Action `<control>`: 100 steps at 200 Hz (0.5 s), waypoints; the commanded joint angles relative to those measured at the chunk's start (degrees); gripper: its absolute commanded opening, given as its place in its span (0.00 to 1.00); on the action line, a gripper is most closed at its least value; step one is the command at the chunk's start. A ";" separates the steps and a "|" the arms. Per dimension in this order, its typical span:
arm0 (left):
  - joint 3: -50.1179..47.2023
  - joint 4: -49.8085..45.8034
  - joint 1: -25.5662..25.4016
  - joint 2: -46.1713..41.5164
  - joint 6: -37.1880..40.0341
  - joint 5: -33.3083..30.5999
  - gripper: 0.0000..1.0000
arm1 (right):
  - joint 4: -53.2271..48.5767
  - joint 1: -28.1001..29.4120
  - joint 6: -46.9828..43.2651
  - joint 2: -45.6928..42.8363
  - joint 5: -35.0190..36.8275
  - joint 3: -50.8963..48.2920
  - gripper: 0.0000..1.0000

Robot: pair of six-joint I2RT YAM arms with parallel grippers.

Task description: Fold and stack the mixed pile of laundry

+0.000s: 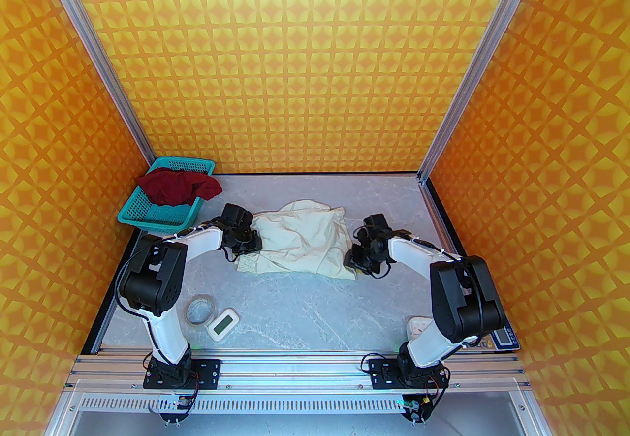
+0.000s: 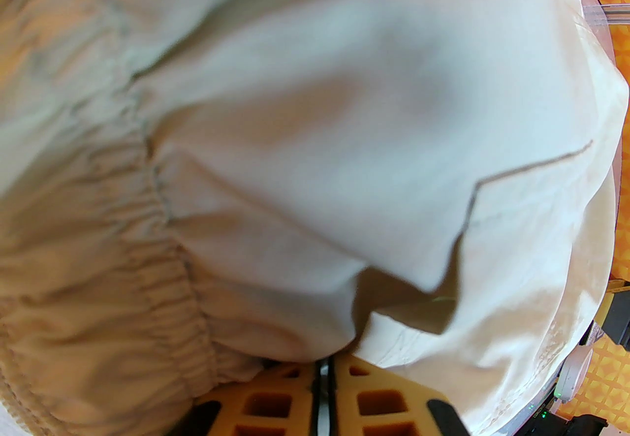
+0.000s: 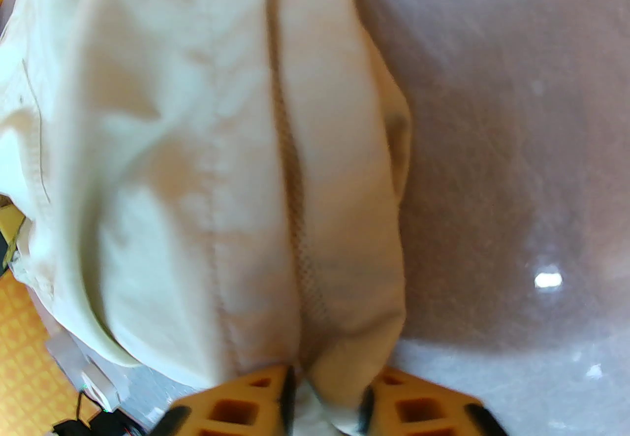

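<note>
Cream cloth (image 1: 300,239) lies long side-to-side; left gripper (image 2: 323,377) clamps its left edge, right gripper (image 3: 327,389) clamps its right edge (jaws nearly closed).

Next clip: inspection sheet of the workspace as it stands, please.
Surface: grey marbled table.
Job's things: cream garment spread mid-table; dark red T-shirt draped over the teal basket, far left corner.
Clutter: tape roll and small white display unit near the left arm's base.
Grippers: left gripper closed at the garment's gathered edge; right gripper closed on its opposite edge.
Cables: black leads looped at the arm bases.
Surroundings: orange patterned walls, aluminium frame.
</note>
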 commanded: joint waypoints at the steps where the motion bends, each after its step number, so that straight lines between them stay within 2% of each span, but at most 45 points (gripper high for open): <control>1: -0.94 -0.68 1.49 0.50 0.96 -0.23 0.10 | -8.17 -0.72 -3.13 -1.55 11.67 5.51 0.06; 40: -1.45 -1.41 1.99 -0.47 1.90 -0.25 0.10 | -13.87 -1.79 -4.07 -4.22 18.21 7.02 0.00; 59: -1.61 -1.72 2.02 -1.16 2.61 -0.23 0.10 | -13.71 -2.22 -4.10 -5.65 17.67 6.12 0.01; 72: -1.14 -2.75 2.03 -1.93 3.38 -0.19 0.13 | -13.88 -2.23 -3.67 -6.26 16.66 5.95 0.13; 83: -0.42 -3.99 1.95 -3.16 4.21 -0.04 0.18 | -14.36 -2.21 -3.30 -7.06 15.96 5.81 0.30; 100: 0.70 -5.76 1.95 -6.36 4.66 0.02 0.32 | -15.49 -2.22 -3.29 -9.30 16.37 5.97 0.44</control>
